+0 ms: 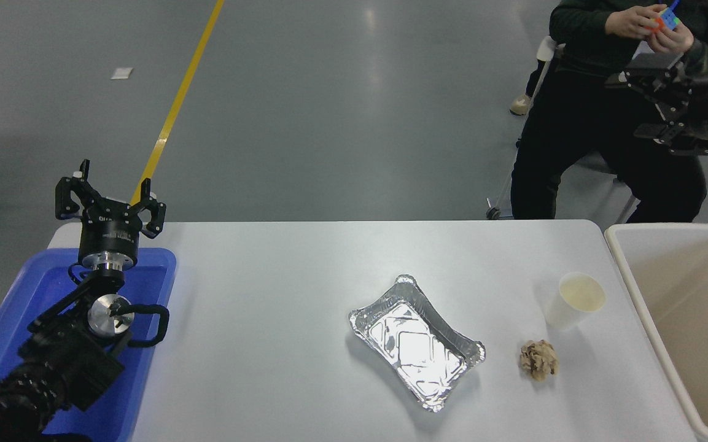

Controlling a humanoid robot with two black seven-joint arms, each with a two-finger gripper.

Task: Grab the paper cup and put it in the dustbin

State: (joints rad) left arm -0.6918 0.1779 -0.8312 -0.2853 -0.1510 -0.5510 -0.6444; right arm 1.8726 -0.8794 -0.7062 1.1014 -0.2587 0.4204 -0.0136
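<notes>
Paper cup (575, 301) stands upright between crumpled paper ball (538, 360) and dustbin (648, 307).

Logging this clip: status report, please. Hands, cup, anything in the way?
Left hand open, parked over blue tray. Right hand open, high at right edge. Paper cup upright beside dustbin, untouched. Path clear.

White table (280, 294) seen from above. Paper cup (573, 301), upright, at 3 o'clock, near the dustbin (627, 270) at the right edge. Crumpled brown paper ball (538, 360) at 7 o'clock of the cup; foil tray (416, 341) near centre, lying at an angle. Left gripper (110, 202), fingers spread, at 9 o'clock above the blue tray (157, 288). Right gripper (648, 104), fingers parted, raised at 2 o'clock before a seated person (581, 123) holding a coloured cube (667, 18)
</notes>
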